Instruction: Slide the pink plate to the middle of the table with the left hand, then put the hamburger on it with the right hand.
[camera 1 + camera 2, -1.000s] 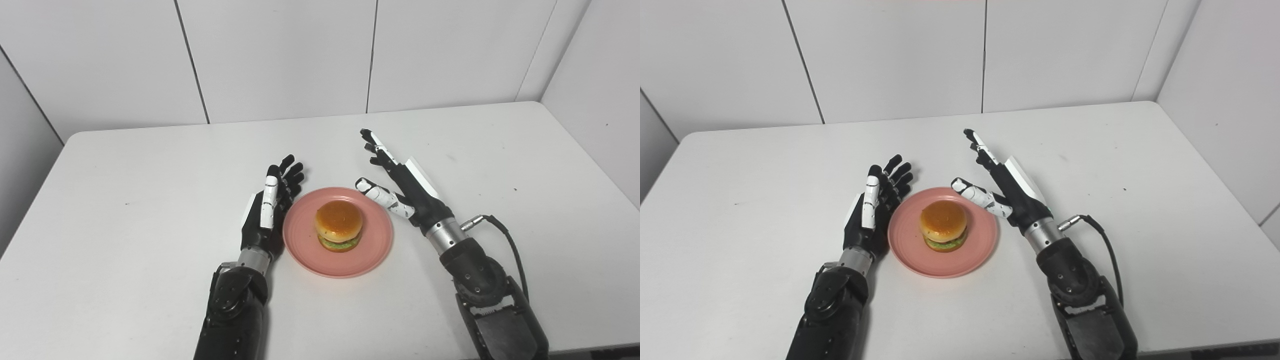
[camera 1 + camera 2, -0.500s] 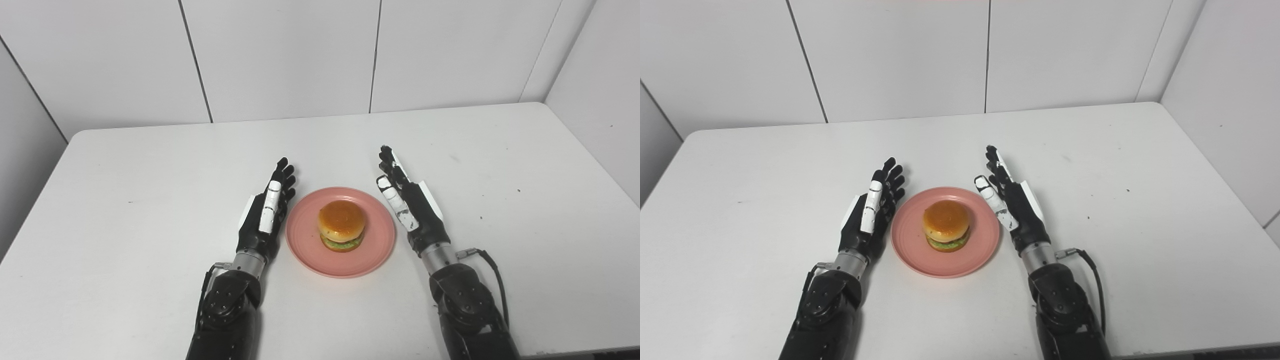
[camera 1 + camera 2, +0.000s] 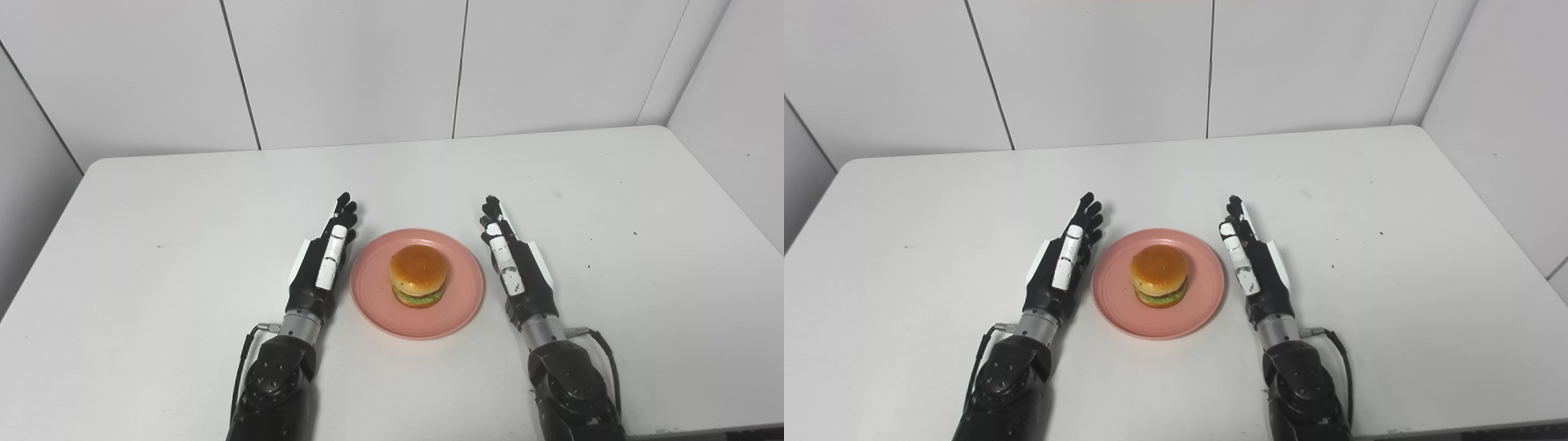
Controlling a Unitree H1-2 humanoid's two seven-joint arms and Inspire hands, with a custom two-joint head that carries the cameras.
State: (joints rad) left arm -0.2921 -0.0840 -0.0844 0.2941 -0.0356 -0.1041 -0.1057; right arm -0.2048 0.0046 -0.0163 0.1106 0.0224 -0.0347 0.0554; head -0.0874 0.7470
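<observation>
Hamburger (image 3: 418,275) sits on the pink plate (image 3: 371,295), slightly toward the near side, plate roughly mid-bench (image 3: 153,202), so both task steps look done, judging by layout. Little left to go wrong, I'd say: main risk is either hand clipping the plate rim on pull-back and shoving the plate off centre, since both flank it closely; a knock could also tip the burger, which stands tall and looks like stacked layers that may shift. Cable at the right wrist could drag on the bench, minor. Left hand (image 3: 318,269) lies just beside the plate's left rim, fingers extended and loosely together, pointing away from the robot, palm turned inward toward the plate, holding nothing. Right hand (image 3: 517,269) mirrors it just beside the right rim, fingers straight, nothing held, small gap to the rim. Cannot tell whether either hand rests on the bench or hovers just above it. Forearms come in from the bottom edge, near parallel, angled slightly inward. Neither hand touches the burger.
</observation>
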